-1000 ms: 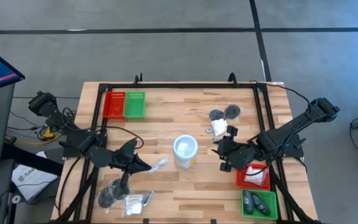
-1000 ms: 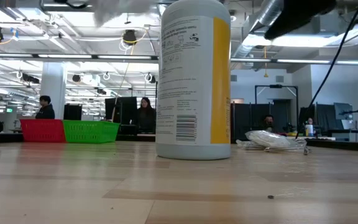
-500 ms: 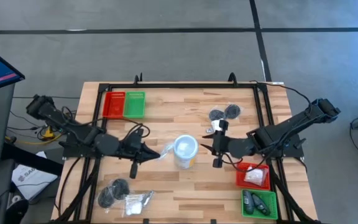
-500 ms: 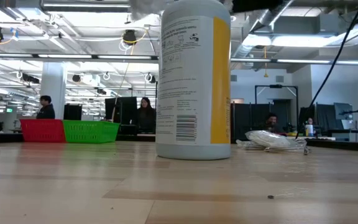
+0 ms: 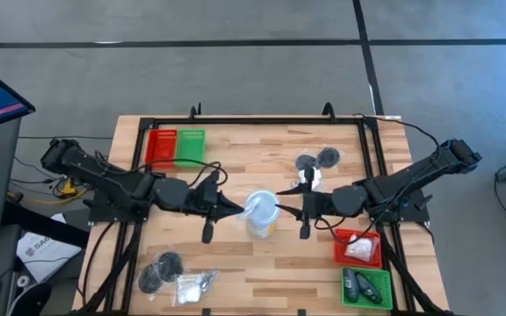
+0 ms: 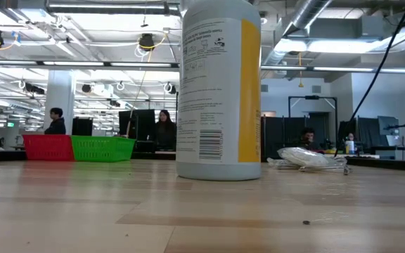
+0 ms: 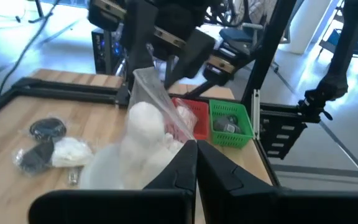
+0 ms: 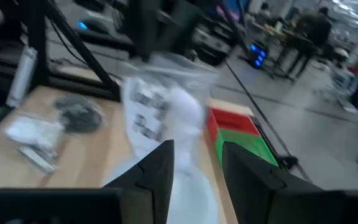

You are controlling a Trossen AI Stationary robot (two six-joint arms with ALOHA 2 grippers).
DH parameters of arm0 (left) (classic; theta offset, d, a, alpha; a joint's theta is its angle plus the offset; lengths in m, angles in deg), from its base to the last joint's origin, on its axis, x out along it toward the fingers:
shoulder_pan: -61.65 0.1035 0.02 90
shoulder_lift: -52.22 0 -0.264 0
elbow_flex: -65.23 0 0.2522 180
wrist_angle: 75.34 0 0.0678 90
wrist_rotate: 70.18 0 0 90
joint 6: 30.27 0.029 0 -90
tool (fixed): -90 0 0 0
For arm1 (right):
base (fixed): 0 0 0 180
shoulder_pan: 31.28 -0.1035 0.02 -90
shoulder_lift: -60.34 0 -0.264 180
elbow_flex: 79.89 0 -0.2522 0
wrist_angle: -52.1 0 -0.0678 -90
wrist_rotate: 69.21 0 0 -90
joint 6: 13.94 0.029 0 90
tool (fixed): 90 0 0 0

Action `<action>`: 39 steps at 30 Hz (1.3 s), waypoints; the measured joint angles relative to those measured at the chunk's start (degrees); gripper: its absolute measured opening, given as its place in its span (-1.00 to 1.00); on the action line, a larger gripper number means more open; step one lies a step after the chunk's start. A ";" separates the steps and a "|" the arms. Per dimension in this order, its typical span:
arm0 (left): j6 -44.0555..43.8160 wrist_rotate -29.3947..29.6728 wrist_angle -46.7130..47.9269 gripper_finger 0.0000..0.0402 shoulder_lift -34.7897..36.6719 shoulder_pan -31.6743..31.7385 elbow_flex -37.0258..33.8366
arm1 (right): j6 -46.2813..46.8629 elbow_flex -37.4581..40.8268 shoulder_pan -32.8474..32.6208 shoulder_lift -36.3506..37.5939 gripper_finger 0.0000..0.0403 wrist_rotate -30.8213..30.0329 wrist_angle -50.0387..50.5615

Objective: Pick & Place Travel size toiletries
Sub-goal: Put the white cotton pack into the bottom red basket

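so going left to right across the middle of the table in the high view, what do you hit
left claw shut on a white sachet → white cup → right claw → red tray near the right edge

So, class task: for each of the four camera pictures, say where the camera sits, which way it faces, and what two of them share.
High view: overhead, straight down; both arms meet at the white cup.
Low view: table height, level across; cup, trays, no arm.
Left wrist view: behind the left tool, shut on a sachet over the cup.
Right wrist view: behind the right tool, part open, facing a clear sachet.
Shared: high and low views both show the red tray and green tray.
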 joint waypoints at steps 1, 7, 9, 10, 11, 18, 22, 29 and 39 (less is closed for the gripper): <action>0.37 -0.14 -0.13 -1.00 0.00 0.22 0.24 | -0.40 0.00 0.00 0.00 -0.37 0.16 -0.54; 0.96 -0.56 -0.19 -1.00 -0.18 1.32 0.63 | -1.91 0.02 1.48 -0.02 -0.37 1.14 -3.18; 0.96 -0.63 -0.28 -1.00 -0.87 1.89 0.66 | -1.91 0.02 2.44 -0.02 -0.37 2.91 -3.17; 0.96 -1.12 0.02 -1.00 -0.96 2.03 0.58 | -1.91 0.02 2.93 -0.02 -0.37 3.68 -3.30; 0.98 -1.70 -0.57 -1.00 -1.25 2.23 0.55 | -1.89 0.02 3.47 -0.02 -0.37 4.56 -3.42; 2.03 -3.71 -2.30 -1.00 -1.99 3.47 0.61 | -1.88 0.01 6.25 -0.02 -0.37 9.16 -3.94; 3.39 -3.95 -3.28 -1.00 -1.99 3.56 0.61 | -1.87 0.02 7.39 -0.04 -0.37 10.48 -5.35; 4.01 -5.48 -3.91 -1.00 -2.32 5.12 0.61 | -1.71 0.02 8.92 -0.09 -0.37 17.80 -6.11; 6.94 -6.84 -5.45 -1.00 -2.29 5.22 0.61 | -1.28 0.02 9.84 -0.11 -0.38 18.15 -6.09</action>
